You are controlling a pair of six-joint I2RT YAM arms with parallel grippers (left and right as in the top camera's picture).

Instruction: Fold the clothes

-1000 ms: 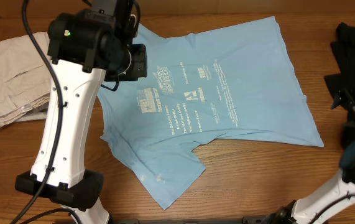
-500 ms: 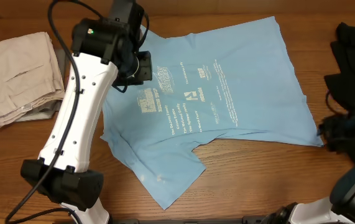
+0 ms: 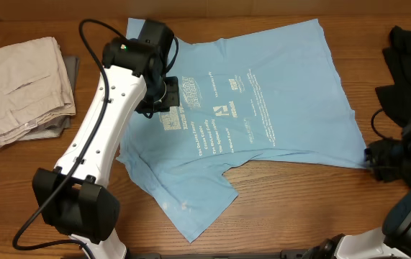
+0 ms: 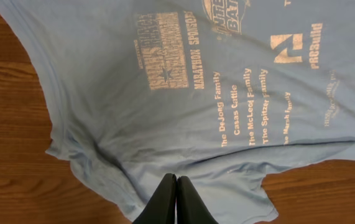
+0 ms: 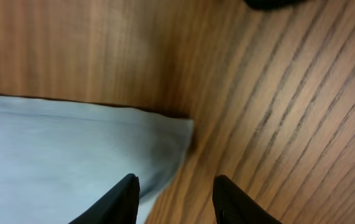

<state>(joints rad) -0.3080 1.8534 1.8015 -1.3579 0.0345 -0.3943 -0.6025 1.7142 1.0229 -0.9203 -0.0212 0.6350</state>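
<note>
Right gripper (image 5: 174, 198): jaws are standing apart at the T-shirt (image 5: 71, 149) corner. Left gripper (image 4: 176, 200): jaws are resting together, empty. Closing off-centre is risking a missed hem.

Sponsor names on the T-shirt (image 4: 133, 130)
White print reads "The DeJong Family", "Casas Cattle", "The Spitzer Family", and there's "PROBuild".
</note>
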